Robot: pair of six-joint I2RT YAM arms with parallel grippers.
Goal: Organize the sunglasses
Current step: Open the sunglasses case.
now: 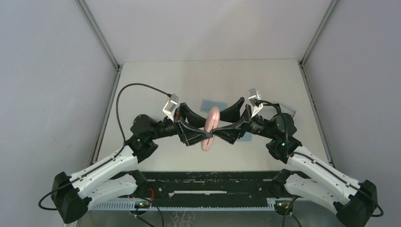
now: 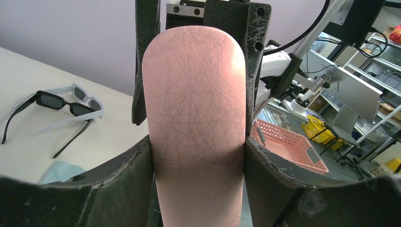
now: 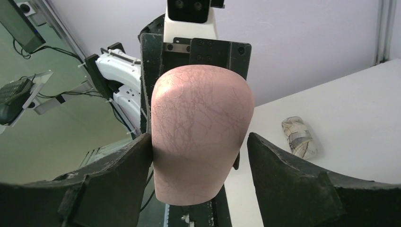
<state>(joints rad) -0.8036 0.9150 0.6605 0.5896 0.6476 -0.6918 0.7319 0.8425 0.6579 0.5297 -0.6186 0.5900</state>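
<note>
The left gripper point(image 2: 198, 142) clamped the pink case point(image 1: 213, 117), while the right gripper point(image 3: 198, 137) stood open around it. The sunglasses point(image 2: 59, 103) lay uncased on the table point(image 2: 28, 156), so apparently nothing was organized yet.

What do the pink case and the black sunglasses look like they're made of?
Pink case: probably faux leather, matte, judging by the fine crackled vein grain all over; textured plastic is possible. Black sunglasses: likely moulded plastic, slightly glossy, with thick uniform rims and dark lenses.

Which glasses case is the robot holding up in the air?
The pink case, clamped in the left gripper; the grey-patterned case just lies on the table.
</note>
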